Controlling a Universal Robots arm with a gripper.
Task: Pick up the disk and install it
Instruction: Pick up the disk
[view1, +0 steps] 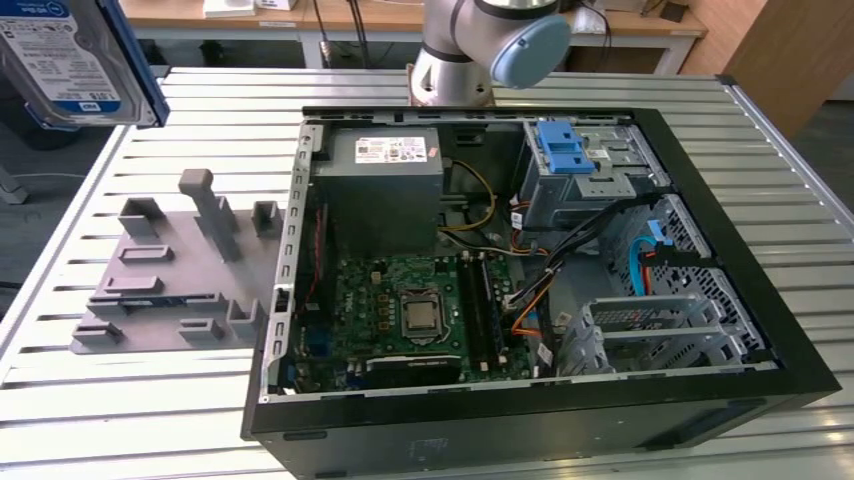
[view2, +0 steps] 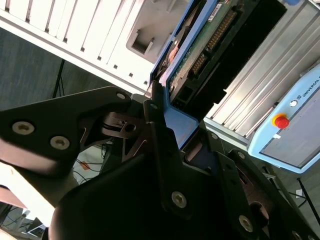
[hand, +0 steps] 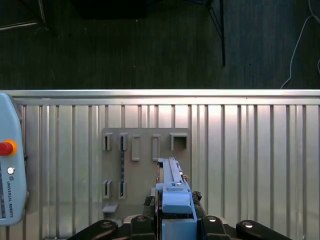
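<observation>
The gripper is clamped on the disk, which hangs in the air above the grey rack on the tabletop, to the exterior view's left of the open case.

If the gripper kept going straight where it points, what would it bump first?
Probably the grey plastic holder plate with upright slots on the slatted metal table; the silver-grey blue-railed disk the gripper holds would touch first. Depth is unclear.
</observation>
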